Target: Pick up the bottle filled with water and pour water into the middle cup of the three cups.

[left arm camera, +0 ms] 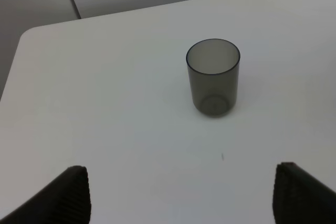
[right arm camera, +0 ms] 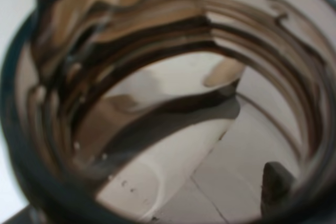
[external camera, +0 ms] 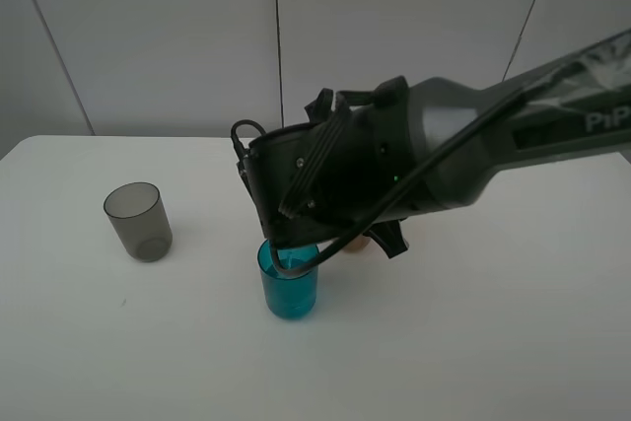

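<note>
White tabletop (external camera: 493, 342) holds the middle cup (external camera: 289, 288) under the right end effector (external camera: 320, 234), which pinches the bottle (right arm camera: 131, 77). Left end effector (left arm camera: 181, 198) is spread. Tipping too fast could spill water.

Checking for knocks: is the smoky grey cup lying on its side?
No, the smoky grey cup stands upright on the table, open mouth up.

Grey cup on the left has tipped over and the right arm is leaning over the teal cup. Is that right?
Not quite. The grey cup stands upright with its mouth up, as the left wrist view shows plainly. The rest holds: it is on the left, and the right arm is leaning over the teal cup.
</note>
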Robot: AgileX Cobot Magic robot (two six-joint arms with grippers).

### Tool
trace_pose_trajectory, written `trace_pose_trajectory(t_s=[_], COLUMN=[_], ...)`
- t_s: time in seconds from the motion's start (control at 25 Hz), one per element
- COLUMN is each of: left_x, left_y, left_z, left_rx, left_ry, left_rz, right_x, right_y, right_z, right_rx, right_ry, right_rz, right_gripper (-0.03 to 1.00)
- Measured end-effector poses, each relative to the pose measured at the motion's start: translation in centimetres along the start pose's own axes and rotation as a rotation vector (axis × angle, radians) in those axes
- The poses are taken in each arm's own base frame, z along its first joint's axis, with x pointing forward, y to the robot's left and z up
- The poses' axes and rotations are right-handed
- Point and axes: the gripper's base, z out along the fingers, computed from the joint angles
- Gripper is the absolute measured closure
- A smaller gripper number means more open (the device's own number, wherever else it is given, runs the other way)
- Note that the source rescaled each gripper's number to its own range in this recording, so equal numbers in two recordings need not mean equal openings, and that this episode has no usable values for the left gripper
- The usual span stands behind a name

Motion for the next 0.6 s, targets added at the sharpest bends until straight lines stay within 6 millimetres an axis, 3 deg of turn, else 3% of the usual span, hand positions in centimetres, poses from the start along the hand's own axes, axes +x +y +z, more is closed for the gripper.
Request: trace_pose_trajectory(t_s=[0.6], left_x=[0.0], left_y=[0.0], left_z=[0.0], left_rx=[0.0], left_ry=[0.0], left_rz=[0.0], right_x=[0.0], right_y=[0.0], right_z=[0.0], right_rx=[0.0], right_ry=[0.0], right_rz=[-0.003], right_gripper=[0.96])
